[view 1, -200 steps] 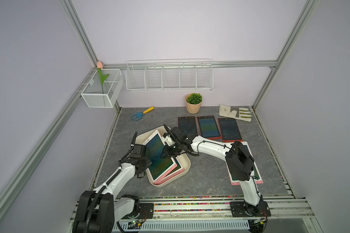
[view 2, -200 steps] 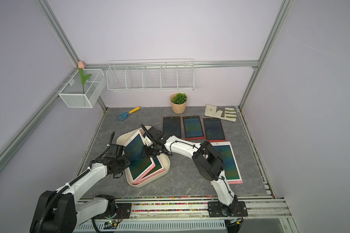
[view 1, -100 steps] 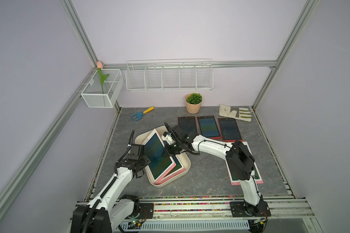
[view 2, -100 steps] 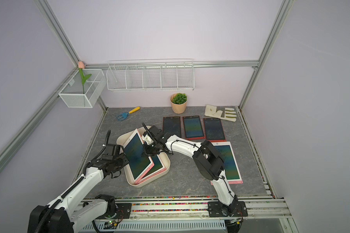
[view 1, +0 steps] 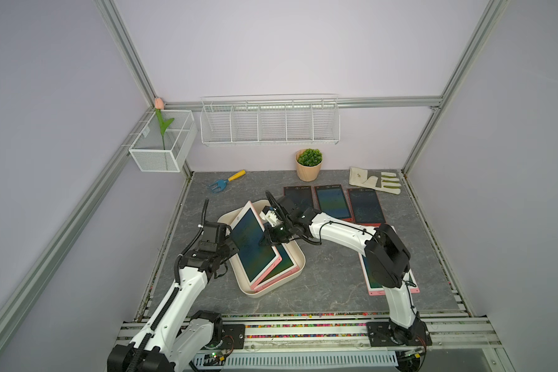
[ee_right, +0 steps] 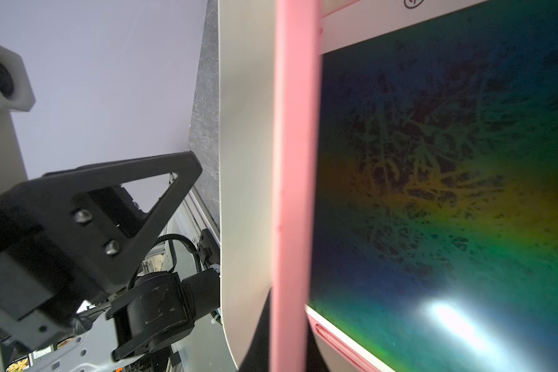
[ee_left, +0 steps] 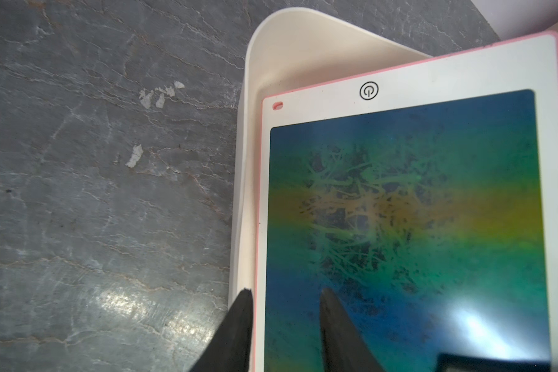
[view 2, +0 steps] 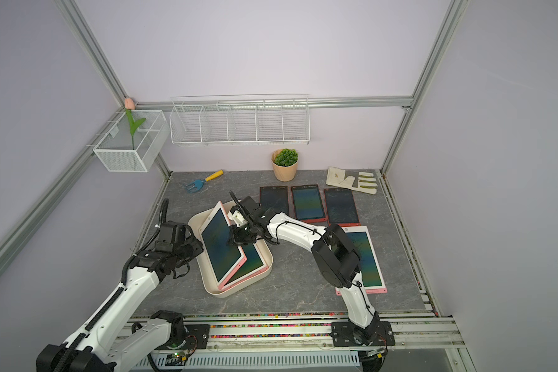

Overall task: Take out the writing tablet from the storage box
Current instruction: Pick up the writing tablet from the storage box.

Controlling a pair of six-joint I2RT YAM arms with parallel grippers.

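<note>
The cream storage box (view 1: 302, 262) (view 2: 239, 290) lies at the centre left of the table. A pink-framed writing tablet (view 1: 255, 248) (view 2: 221, 246) stands tilted up in it, over another pink tablet (view 1: 287, 264). My right gripper (view 1: 266, 241) (view 2: 234, 240) is shut on the tilted tablet's right long edge; its jaws (ee_right: 290, 338) pinch the pink rim (ee_right: 295, 161). At the tablet's left edge my left gripper (view 1: 231, 248) (ee_left: 287, 291) is open. One finger sits outside the frame by the box wall (ee_left: 290, 48) and the other over the screen (ee_left: 416, 209).
Three red-framed tablets (view 1: 332, 201) lie in a row behind the box, and a pink one (view 1: 372, 277) lies under the right arm. A plant pot (view 1: 309, 164), a glove (view 1: 374, 180) and a blue rake (view 1: 226, 182) line the back. A wire basket (view 1: 161, 145) and a wire rack (view 1: 269, 122) hang on the walls.
My right gripper has shut on the tablet's right edge. My left gripper has opened and let go of the left edge. The tablet stays tilted up.
</note>
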